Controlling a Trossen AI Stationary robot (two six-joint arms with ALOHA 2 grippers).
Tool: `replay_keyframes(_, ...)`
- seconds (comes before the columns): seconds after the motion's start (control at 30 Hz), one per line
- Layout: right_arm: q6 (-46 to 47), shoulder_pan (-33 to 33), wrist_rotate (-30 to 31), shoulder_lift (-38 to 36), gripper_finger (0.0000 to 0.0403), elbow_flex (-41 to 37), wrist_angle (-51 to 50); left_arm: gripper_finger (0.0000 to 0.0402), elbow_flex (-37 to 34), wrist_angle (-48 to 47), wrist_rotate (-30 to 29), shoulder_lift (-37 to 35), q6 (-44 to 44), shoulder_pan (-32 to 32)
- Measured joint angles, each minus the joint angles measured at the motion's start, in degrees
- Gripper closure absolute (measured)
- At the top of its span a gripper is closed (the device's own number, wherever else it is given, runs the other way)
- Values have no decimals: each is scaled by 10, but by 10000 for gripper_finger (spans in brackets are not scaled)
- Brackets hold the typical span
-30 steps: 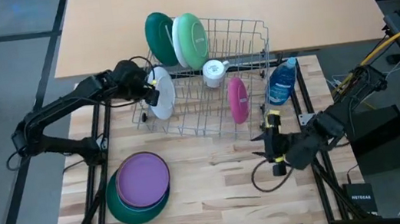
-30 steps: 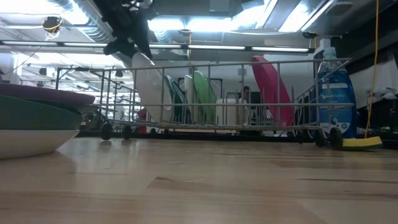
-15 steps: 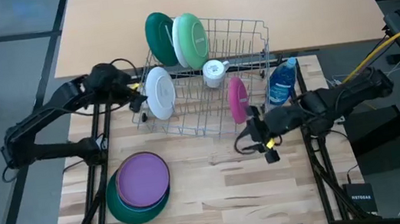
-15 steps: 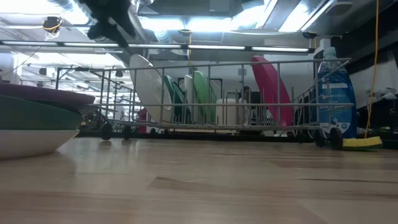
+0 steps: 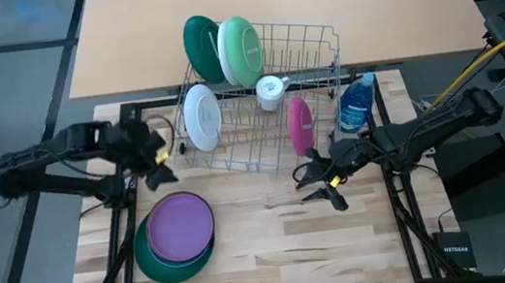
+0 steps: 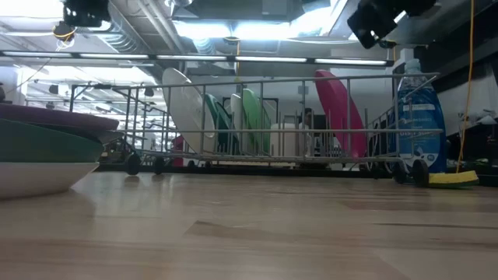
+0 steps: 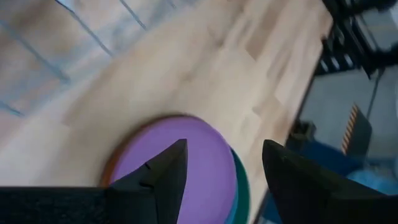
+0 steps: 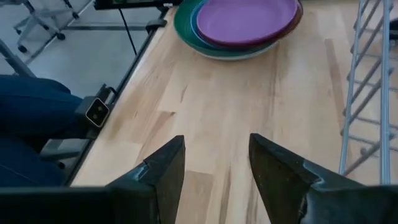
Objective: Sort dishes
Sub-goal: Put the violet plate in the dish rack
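A wire dish rack (image 5: 313, 41) stands at the table's far side. In it stand on edge a dark green plate (image 5: 200, 49), a light green plate (image 5: 243, 51), a white plate (image 5: 201, 118) and a pink plate (image 5: 300, 125). A purple plate (image 5: 180, 225) lies on a dark green plate (image 5: 166, 263) at the near left. My left gripper (image 5: 154, 166) is open and empty between the rack and the stack. My right gripper (image 5: 315, 182) is open and empty just near of the pink plate.
A white cup (image 5: 271, 90) sits in the rack. A blue soap bottle (image 5: 356, 105) stands at the rack's right end, with a yellow sponge (image 6: 451, 178) by it. Bare wood lies between the stack and the right gripper.
My left gripper has let go of the white plate, which stays on edge in the rack, and has drawn back toward the table's left and near side. My right gripper has turned and shifted a little to the left, close to the pink plate.
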Motion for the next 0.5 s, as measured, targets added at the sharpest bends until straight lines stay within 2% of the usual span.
replay_keyframes(0.27, 16, 0, -14, 1, 221, -6, 20, 206, 0, 13, -26, 85, -107, -194)
replay_keyframes(0.4, 17, 0, -17, 1, 221, -6, 27, 206, 0, 13, -26, 147, -134, -264)
replay_keyframes(0.5, 53, 0, -13, 1, 221, -6, 26, 206, 0, 15, -26, 194, -148, -304)
